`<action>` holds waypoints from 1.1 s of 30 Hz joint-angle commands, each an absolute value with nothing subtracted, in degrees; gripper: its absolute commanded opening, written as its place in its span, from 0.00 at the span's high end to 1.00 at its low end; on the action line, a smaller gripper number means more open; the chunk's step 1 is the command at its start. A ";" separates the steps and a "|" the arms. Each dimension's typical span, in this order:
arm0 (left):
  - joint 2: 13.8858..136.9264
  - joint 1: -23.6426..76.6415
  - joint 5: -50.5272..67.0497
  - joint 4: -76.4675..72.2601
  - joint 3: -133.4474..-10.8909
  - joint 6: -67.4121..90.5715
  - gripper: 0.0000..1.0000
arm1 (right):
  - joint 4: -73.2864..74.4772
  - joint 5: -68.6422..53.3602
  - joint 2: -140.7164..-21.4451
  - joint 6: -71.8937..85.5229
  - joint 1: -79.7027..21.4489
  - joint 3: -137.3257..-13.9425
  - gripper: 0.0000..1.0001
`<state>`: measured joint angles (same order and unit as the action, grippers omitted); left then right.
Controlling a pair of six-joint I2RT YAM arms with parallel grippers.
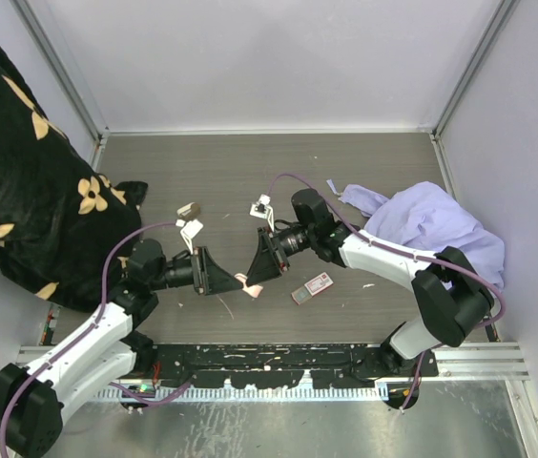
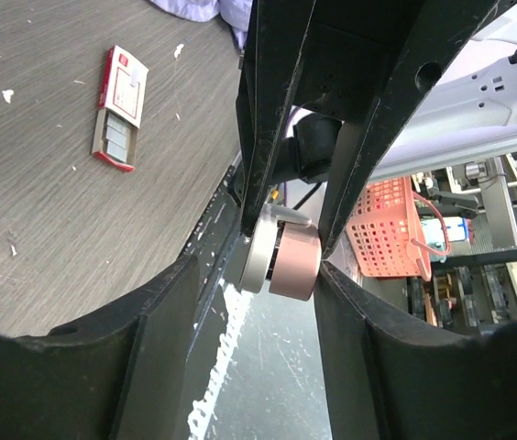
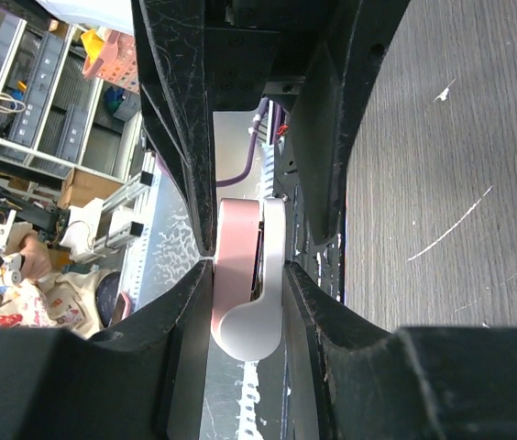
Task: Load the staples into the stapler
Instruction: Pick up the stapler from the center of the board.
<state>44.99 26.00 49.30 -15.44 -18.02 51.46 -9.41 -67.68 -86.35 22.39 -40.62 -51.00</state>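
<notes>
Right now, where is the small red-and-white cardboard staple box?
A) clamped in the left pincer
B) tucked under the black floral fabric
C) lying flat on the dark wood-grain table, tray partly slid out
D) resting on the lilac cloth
C: the red-and-white cardboard staple box lies flat on the dark wood-grain table, its tray slid partly out at one end, with nothing gripping it.

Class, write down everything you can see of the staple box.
The staple box is a small flat cardboard sleeve, red with white printed panels. Its inner tray is slid partly out, showing grey staple strips. It lies flat on the dark wood-grain table, nothing touching it, near the right arm.
</notes>
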 commanded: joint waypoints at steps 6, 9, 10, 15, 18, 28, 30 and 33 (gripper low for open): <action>47.96 28.92 48.22 -18.57 -20.89 52.03 0.61 | -5.47 -69.68 -86.87 17.60 -41.59 -54.61 0.87; 48.53 29.25 48.02 -18.98 -20.84 52.48 0.73 | -3.88 -68.23 -87.11 15.82 -41.68 -54.92 0.86; 48.63 29.27 48.00 -18.94 -20.77 52.60 0.78 | -3.69 -67.49 -86.99 15.51 -41.68 -54.85 0.83; 48.96 29.27 46.40 -16.35 -20.23 53.49 0.95 | -1.78 -56.81 -84.22 12.21 -41.57 -53.76 0.49; 48.90 29.30 42.24 -11.25 -19.65 53.71 1.00 | -0.71 -48.56 -81.14 9.49 -41.39 -51.77 0.39; 57.92 29.18 32.84 -10.01 -16.87 56.34 1.00 | -3.65 -23.90 -72.10 5.33 -48.03 -42.31 0.34; 60.12 29.19 33.09 -9.98 -17.36 56.36 1.00 | -3.87 -16.64 -72.41 3.83 -53.00 -41.53 0.34; 63.71 29.26 34.23 -11.05 -17.60 56.00 1.00 | -5.36 -12.28 -74.45 3.24 -56.01 -40.63 0.34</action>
<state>60.66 29.15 33.69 -8.29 -16.25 55.35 -0.95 -24.18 -73.71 6.35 -52.01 -41.34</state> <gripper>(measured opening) 0.306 0.658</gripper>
